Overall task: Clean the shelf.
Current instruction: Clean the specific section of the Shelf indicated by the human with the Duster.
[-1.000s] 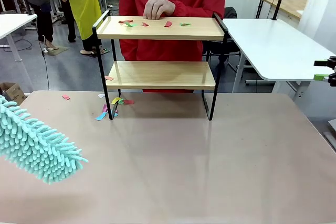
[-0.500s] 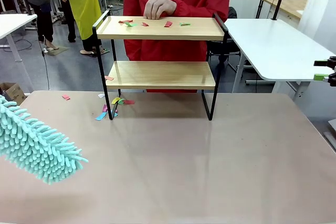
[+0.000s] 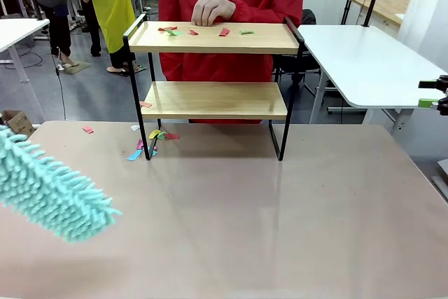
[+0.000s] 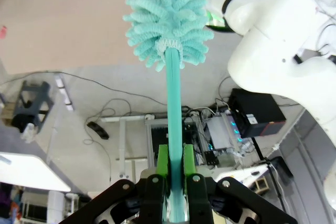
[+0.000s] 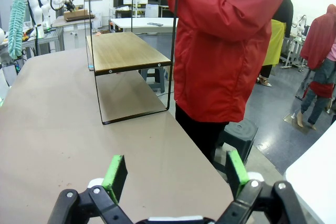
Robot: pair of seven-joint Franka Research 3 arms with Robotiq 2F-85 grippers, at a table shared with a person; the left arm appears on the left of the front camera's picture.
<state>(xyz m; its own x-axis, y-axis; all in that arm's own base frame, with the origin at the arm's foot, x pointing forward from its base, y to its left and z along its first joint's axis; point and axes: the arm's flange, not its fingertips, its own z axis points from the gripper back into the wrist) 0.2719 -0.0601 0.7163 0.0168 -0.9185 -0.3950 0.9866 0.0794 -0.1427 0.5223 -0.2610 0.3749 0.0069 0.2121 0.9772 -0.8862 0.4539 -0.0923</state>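
Two boards make up the shelf (image 3: 213, 99), which stands at the table's (image 3: 294, 229) far edge, slightly left of middle. Paper scraps (image 3: 203, 31) lie along the top board's far edge, beside a person's hand (image 3: 210, 9). Fallen scraps (image 3: 150, 141) dot the table round the shelf's left front leg. The table's near half and right side lie open. The left gripper (image 4: 176, 157) is clamped on the handle of a teal duster (image 3: 52, 190), whose head hangs over the table's left edge. The right gripper (image 5: 176, 174) hovers toward the far right corner, jaws spread, holding nothing.
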